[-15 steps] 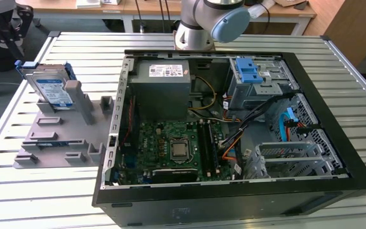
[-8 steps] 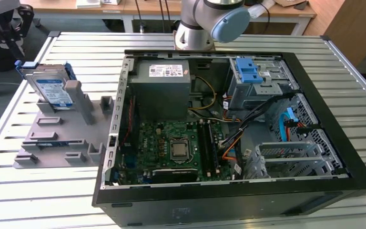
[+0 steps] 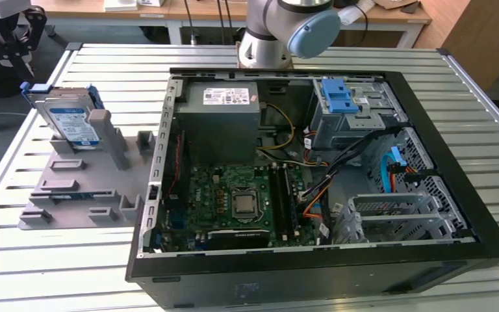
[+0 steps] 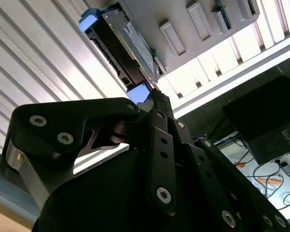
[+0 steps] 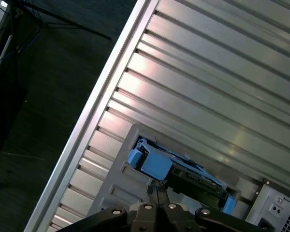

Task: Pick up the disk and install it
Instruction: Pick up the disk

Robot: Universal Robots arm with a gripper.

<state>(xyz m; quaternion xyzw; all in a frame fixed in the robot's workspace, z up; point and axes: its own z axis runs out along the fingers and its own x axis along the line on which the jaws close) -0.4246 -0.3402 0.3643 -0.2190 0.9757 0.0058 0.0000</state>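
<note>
Disk: the flat silver hard drive with a white-and-blue label and a blue plastic bracket (image 3: 69, 122) stands on its edge at the upper left of the exterior view, well apart from the case.
Holder: a grey plastic fixture with several slots (image 3: 76, 188) carries the disk in its rear slot; it lies on the table just beside the case, at the exterior view's left.
Table: a slatted aluminium top (image 3: 41, 273).
Computer: a black tower case lying open (image 3: 319, 279) takes the centre and right of the exterior view, with a green mainboard (image 3: 232, 195) and a grey power-supply box (image 3: 223, 123) inside.
Latch: a ridged blue plastic piece (image 3: 340, 97) sits on the metal drive cage, upper right inside the case.
Arm: its grey and light-blue joint (image 3: 275, 32) is at the top centre of the exterior view.
Gripper: the black fingers (image 5: 155, 186) point toward the disk (image 5: 191, 174) in both wrist views (image 4: 153, 94).
Jaws: pressed together, nothing between them.
Contact: the tips lie over a blue bracket corner of the disk (image 4: 135, 41) (touching or only close, I cannot tell).
</note>
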